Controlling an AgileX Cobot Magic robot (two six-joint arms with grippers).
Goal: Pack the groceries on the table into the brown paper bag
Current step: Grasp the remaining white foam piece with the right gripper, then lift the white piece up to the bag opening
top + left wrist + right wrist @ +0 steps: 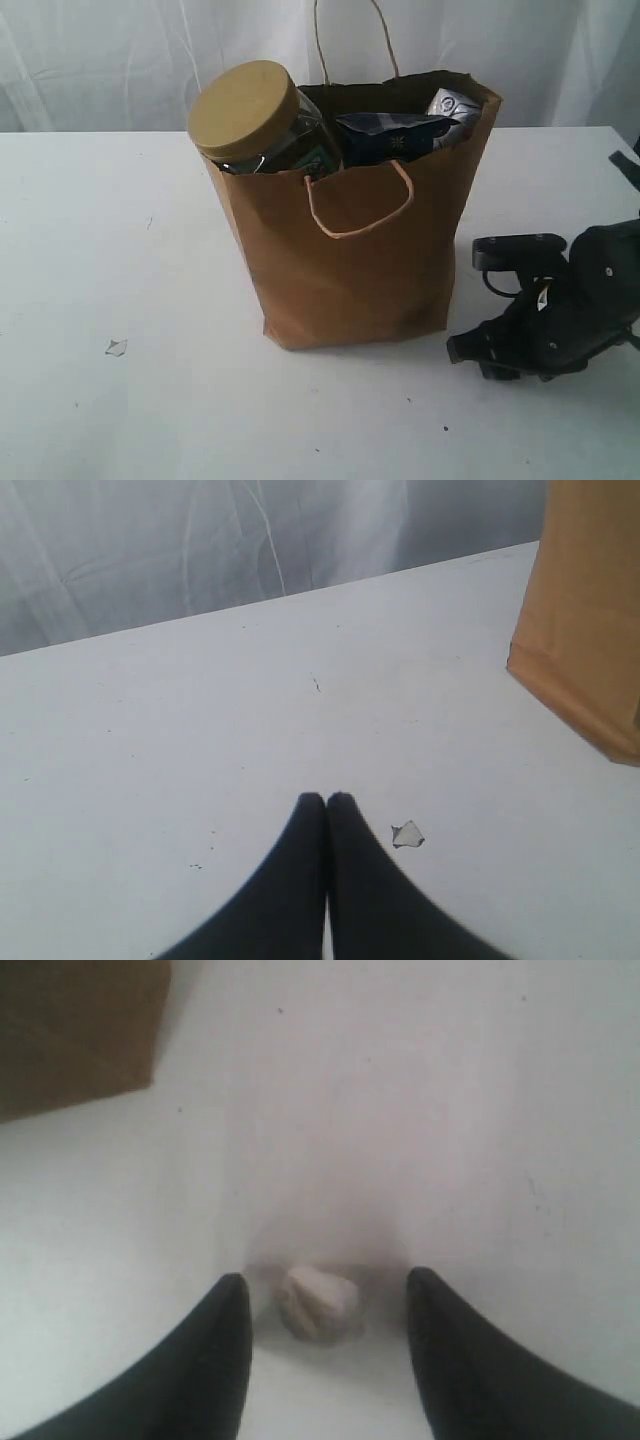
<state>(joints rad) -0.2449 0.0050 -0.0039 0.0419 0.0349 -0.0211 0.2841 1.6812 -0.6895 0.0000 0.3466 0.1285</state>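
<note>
- Step in hand: packing appears to be at or near its end. The brown paper bag (pixel 350 260) stands upright mid-table (pixel 100 250), with no grocery item visible on the tabletop around it in any view.
- Contents visible at the bag's mouth:
  - the tan-lidded clear jar (pixel 245 110), tilted and protruding at the left corner;
  - the blue-ended spaghetti packet (pixel 390 135) beside it;
  - the small white-blue packet (pixel 452 105) at the right corner.
  - The other groceries cannot be seen (presumably lower in the bag, though this cannot be confirmed).
- Left gripper (pixel 327 798): fingers pressed together with nothing between them, well up over bare table. A white scrap (pixel 407 833) lies on the table below, and the bag wall is off to one side, well apart. This arm does not show in the exterior view.
- Right gripper (pixel 325 1276): fingers spread, holding nothing. A white lump (pixel 318 1305) sits on the table between them, and it touches neither finger. It is not a grocery.
- Right arm (pixel 560 310): folded low, close to the tabletop, to the right of the bag and clear of it.
- Next move, as judged: confirm nothing is left unpacked. If so, the arms need only stay clear of the bag, because the protruding jar looks liable to tip it if knocked.
</note>
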